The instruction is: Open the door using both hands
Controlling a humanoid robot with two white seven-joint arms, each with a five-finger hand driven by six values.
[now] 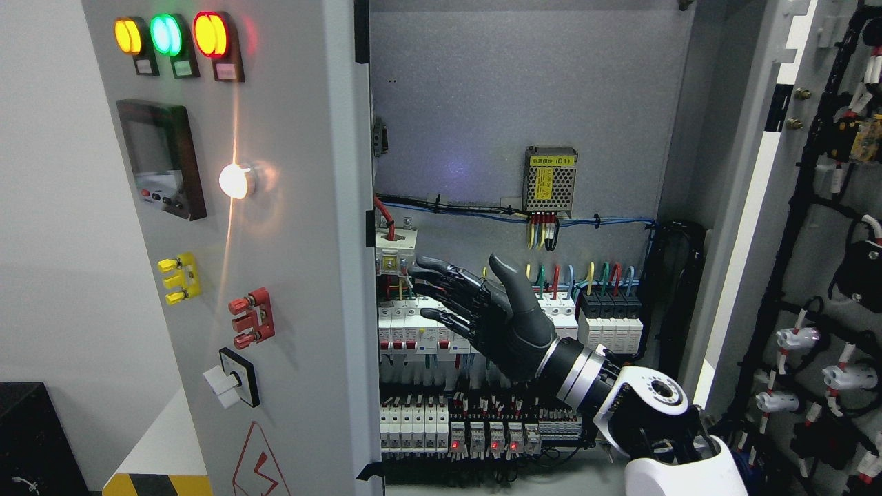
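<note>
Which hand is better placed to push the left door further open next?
Right, probably. The right hand is raised inside the cabinet, fingers spread and pointing toward the left door edge, holding nothing. The left hand is not in view.

Electrical cabinet, both doors open: left door (275,275) with three indicator lamps (169,34), right door (792,207) with wiring. Right hand (482,303), fingers spread, before the circuit breakers (413,331).

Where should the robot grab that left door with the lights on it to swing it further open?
Probably the left door's tall free edge facing the cabinet. The right hand, fingers spread, could hook around it from inside and push leftward.
</note>
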